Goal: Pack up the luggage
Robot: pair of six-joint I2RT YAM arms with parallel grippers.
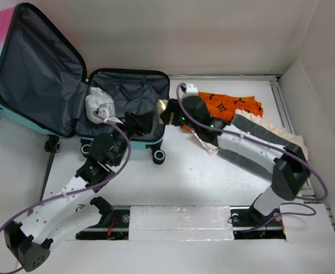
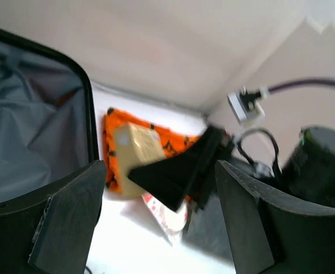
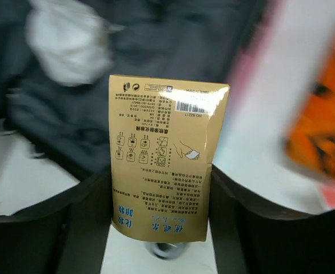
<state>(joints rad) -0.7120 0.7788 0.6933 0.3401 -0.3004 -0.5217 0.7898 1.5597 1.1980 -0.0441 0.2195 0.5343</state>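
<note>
Box first: the right tool is closed on the side edges of a gold box, which it carries upright off the worktop. Just across from it, the left tool stands wide apart with nothing between its fingers. Ahead of both lies the luggage, opened out. Its base half rests just beyond the left tool with a white bundle inside, close to that tool. The lid is propped upright farther out, to that tool's left. I judge the case stiff and light (it is nearly unfilled), with a slick shell, and likely to roll on its wheels if shoved. The black rim looks the surest place to hold it. The shell fades from pink to teal, the lining is dark grey, and the wheels are black and white.
</note>
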